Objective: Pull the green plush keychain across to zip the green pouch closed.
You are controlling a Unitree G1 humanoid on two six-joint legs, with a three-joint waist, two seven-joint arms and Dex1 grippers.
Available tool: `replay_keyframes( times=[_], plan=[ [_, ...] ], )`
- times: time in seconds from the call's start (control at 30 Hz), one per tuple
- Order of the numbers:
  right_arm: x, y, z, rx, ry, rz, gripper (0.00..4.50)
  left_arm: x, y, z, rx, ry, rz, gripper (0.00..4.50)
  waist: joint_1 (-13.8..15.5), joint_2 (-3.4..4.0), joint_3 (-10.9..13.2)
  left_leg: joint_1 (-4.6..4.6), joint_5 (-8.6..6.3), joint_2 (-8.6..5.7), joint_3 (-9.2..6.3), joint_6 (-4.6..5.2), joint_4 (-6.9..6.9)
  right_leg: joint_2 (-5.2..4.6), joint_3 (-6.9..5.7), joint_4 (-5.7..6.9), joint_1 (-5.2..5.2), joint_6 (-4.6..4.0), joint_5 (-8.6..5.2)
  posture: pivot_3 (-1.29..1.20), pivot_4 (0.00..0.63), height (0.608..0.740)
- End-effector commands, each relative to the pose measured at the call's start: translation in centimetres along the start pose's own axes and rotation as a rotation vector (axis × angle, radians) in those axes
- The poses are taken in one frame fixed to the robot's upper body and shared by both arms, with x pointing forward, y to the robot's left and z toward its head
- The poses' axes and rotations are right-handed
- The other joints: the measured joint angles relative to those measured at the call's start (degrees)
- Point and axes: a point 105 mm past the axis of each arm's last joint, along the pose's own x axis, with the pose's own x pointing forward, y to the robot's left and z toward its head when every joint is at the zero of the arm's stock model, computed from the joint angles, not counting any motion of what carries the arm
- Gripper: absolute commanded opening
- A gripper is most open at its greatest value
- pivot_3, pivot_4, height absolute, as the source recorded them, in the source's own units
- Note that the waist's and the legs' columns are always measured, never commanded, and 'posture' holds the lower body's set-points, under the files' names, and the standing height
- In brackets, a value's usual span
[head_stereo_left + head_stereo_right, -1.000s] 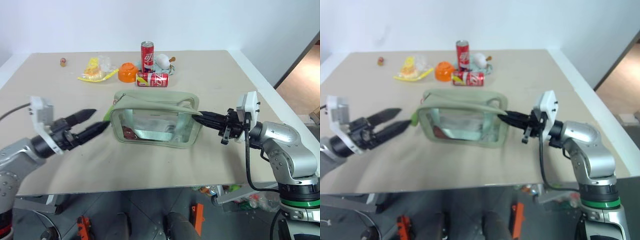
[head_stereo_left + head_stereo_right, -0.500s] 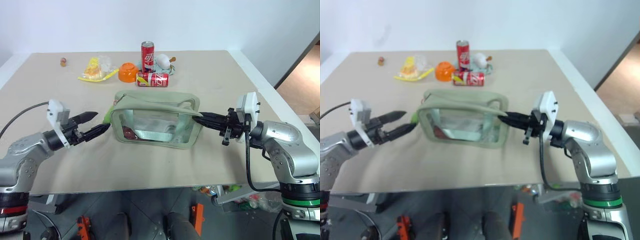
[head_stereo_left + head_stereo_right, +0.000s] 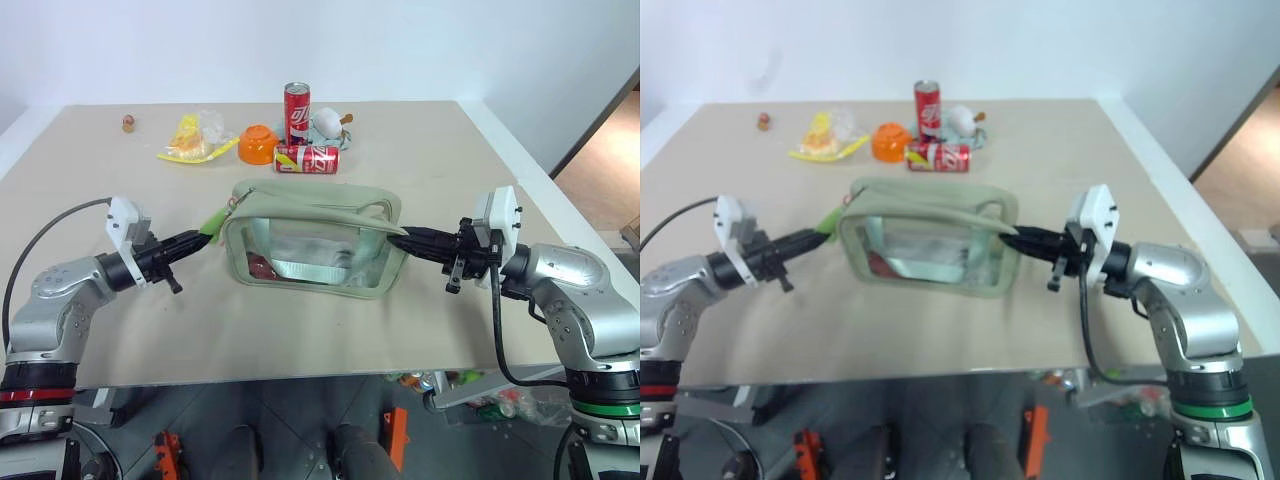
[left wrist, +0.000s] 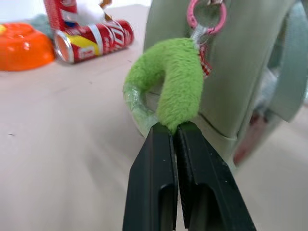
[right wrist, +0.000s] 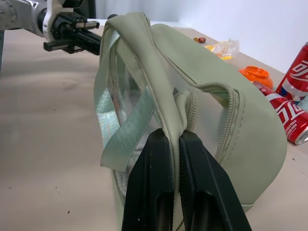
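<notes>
Pinching the green plush keychain (image 4: 168, 84) – left claw (image 4: 174, 129) clamped on its rim

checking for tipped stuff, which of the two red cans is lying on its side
The red can nearer the green pouch lies on its side; the other can, just behind it, stands upright.

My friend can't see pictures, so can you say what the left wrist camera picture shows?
The left end effector is shut on a fuzzy green keychain ring, which hangs from a pink ring on the pale green pouch. Behind it on the tan table lie a tipped red soda can and an orange bowl.
</notes>
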Motion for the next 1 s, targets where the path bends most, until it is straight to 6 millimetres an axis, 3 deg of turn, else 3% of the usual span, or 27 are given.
replay_keyframes(
  times=[0.03, 0.2, 0.33, 0.5, 0.7, 0.93, 1.0],
  plan=[
    [-0.3, -0.1, 1.3, -0.05, -0.015, 0.003, 0.0, -0.1, 0.6, 4.2, 0.123, -0.103, 0.031, 0.04, 0.0, 0.0, 0.0, 0.0, 0.0, 0.0, 0.0, 0.0, 0.0, 0.0, 0.0, 0.0, 0.0, 0.0, 0.0, 0.0, 0.15, 0.74],
    [-0.3, -0.2, 1.3, -0.047, -0.011, 0.005, 0.0, 1.0, -1.0, 10.9, 0.264, -0.228, -0.025, 0.04, 0.0, -0.05, 0.01, -0.06, 0.0, 0.0, -0.08, -0.01, 0.04, 0.01, -0.04, 0.0, 0.01, 0.02, 0.01, 0.0, 0.15, 0.74],
    [-0.2, -0.3, 1.0, -0.047, -0.004, 0.015, 0.0, 3.4, -4.2, 12.9, 0.335, -0.239, -0.17, 0.04, 0.0, -0.04, 0.01, -0.03, 0.0, -0.04, -0.07, -0.01, 0.03, -0.02, -0.02, 0.0, 0.05, 0.05, 0.0, 0.0, 0.15, 0.74],
    [0.0, -0.5, 0.9, -0.051, -0.004, 0.023, 0.0, 7.0, -7.8, 12.1, 0.351, -0.226, -0.35, 0.04, 0.01, -0.04, 0.0, -0.02, 0.01, -0.05, -0.1, -0.01, 0.06, 0.02, -0.03, 0.0, 0.07, 0.08, 0.0, 0.0, 0.15, 0.74],
    [0.0, -0.5, 0.9, -0.055, -0.005, 0.02, 0.0, 9.5, -9.4, 10.3, 0.38, -0.18, -0.45, 0.04, -0.03, -0.03, 0.01, -0.03, 0.01, -0.04, -0.16, -0.01, 0.07, 0.07, -0.02, 0.0, 0.05, 0.04, 0.03, 0.0, 0.15, 0.74],
    [-0.4, -0.3, 0.7, -0.062, 0.006, 0.006, 0.0, 9.4, -8.8, 9.0, 0.357, -0.08, -0.472, 0.04, -0.01, -0.03, 0.01, -0.04, 0.01, -0.05, -0.19, -0.01, 0.09, 0.07, -0.03, 0.0, 0.08, 0.05, 0.02, 0.0, 0.15, 0.74],
    [-0.4, -0.3, 0.7, -0.064, 0.007, 0.006, 0.0, 9.1, -8.7, 8.8, 0.345, -0.056, -0.478, 0.67, -0.04, -0.03, 0.01, -0.03, 0.01, -0.04, -0.18, -0.01, 0.09, 0.07, -0.02, 0.0, 0.08, 0.07, 0.01, 0.0, 0.15, 0.74]
  ],
)
